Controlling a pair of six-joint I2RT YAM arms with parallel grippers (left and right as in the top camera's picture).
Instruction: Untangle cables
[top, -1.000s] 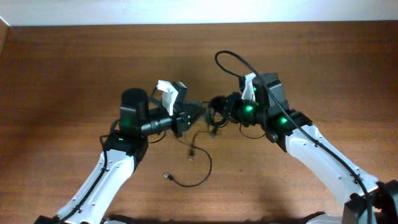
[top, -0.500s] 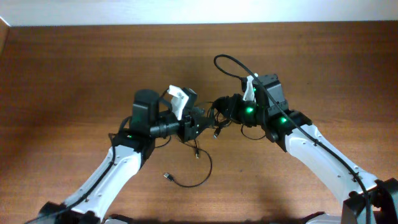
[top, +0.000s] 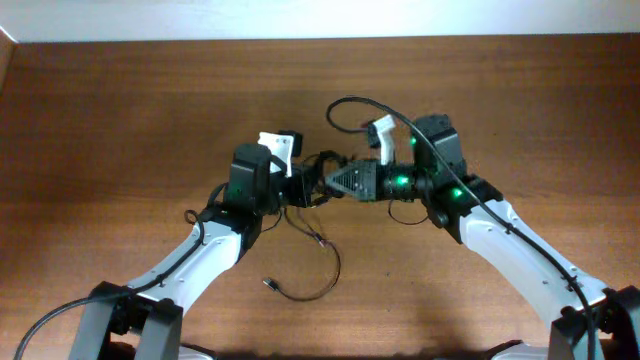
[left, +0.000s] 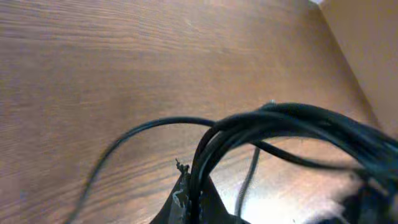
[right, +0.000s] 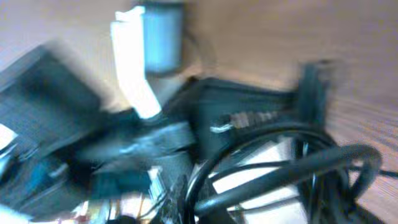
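The cables are thin black cords bunched in a tangle (top: 326, 172) between my two grippers, which meet tip to tip above the table's middle. My left gripper (top: 310, 186) is shut on the bundle; in the left wrist view the jaws (left: 194, 196) pinch several strands (left: 280, 121) that arch up and to the right. My right gripper (top: 342, 181) faces it from the right. The right wrist view is blurred, with cable loops (right: 292, 168) running through the jaws (right: 202, 199). One cord hangs down, curves over the table (top: 334, 268) and ends in a small plug (top: 268, 284).
A thicker black robot cable (top: 345, 102) loops up behind the right wrist. The left arm's dark gripper fills much of the right wrist view. The wooden table (top: 120, 110) stretches around both arms.
My left gripper has moved down, and my right gripper only slightly, the two staying close together. The tangle is drawn together between them. The trailing cord's loop stays on the table.
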